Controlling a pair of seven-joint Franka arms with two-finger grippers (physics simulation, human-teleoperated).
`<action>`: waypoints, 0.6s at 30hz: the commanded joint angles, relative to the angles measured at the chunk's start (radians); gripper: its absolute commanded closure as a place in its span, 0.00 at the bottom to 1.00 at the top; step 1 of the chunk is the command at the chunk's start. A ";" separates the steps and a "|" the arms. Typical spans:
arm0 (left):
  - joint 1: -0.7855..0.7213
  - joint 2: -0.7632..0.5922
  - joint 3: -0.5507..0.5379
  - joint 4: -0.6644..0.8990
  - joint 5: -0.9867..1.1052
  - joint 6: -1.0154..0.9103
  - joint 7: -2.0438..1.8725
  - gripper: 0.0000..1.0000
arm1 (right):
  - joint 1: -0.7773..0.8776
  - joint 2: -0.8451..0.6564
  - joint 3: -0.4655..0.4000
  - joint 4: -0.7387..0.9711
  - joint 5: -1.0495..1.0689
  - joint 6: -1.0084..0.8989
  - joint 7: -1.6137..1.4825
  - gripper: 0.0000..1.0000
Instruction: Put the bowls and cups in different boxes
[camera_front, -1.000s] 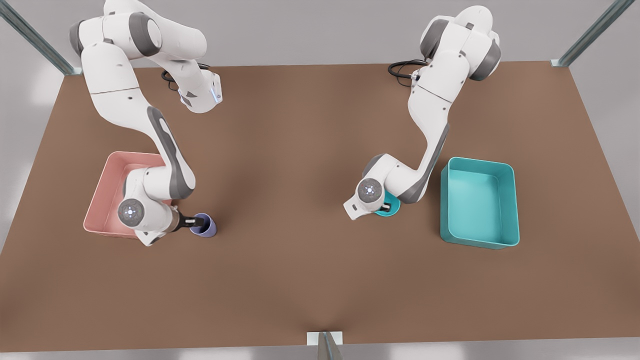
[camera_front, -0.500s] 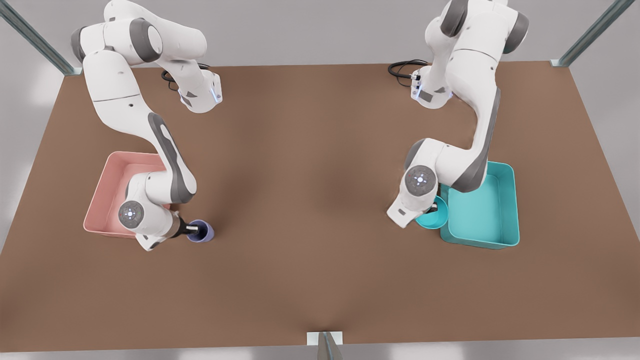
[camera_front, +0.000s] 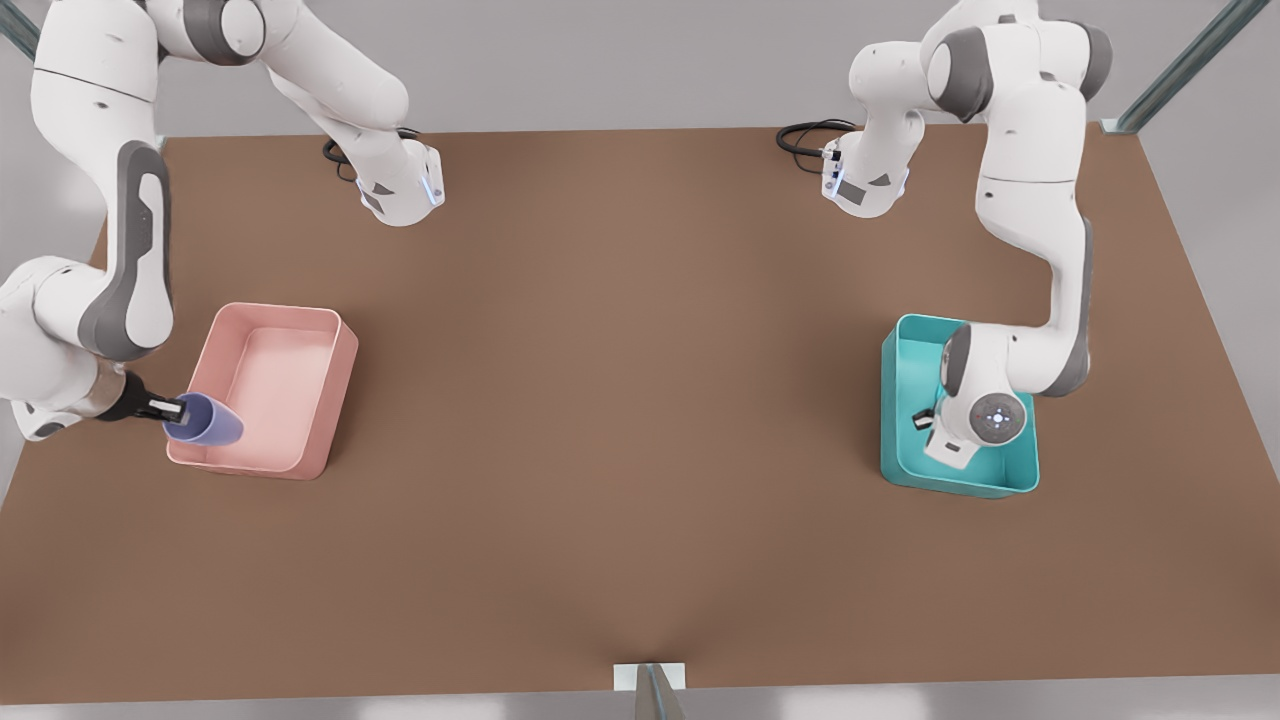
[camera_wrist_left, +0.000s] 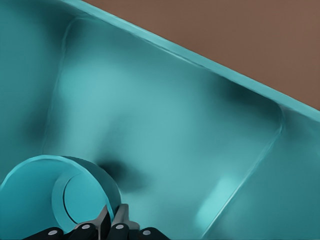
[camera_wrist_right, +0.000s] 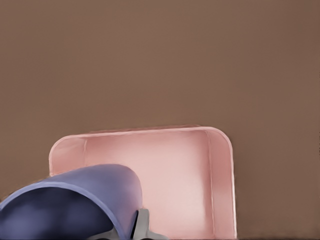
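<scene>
Two grippers carry loads. Left gripper, jaws pinching the teal bowl's rim, hangs inside the teal box. Right gripper pinches the tilted lavender cup over the pink box's 9 o'clock wall; released now, it may strike that rim and roll onto the tabletop.

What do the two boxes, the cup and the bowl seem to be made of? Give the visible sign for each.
Pink box and teal box: likely moulded plastic, with thin walls, rounded corners and a soft sheen. Lavender cup, held by the right gripper: smooth, matte, probably plastic. Teal bowl, held by the left gripper: plain, thin-rimmed, probably plastic too. These are simulator renders, so the look leaves it open.
</scene>
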 joint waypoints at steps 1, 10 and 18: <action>0.006 0.005 0.000 -0.004 -0.005 0.120 0.023 0.78 | -0.014 0.027 0.000 -0.004 -0.007 -0.033 -0.457 0.79; 0.005 -0.225 -0.191 0.531 -0.155 -0.819 0.406 0.00 | -0.012 0.133 0.003 -0.126 -0.004 0.354 -0.453 0.79; 0.011 -0.251 -0.204 0.638 -0.233 -0.847 0.470 0.00 | -0.008 0.147 0.009 -0.184 -0.002 0.437 -0.449 0.09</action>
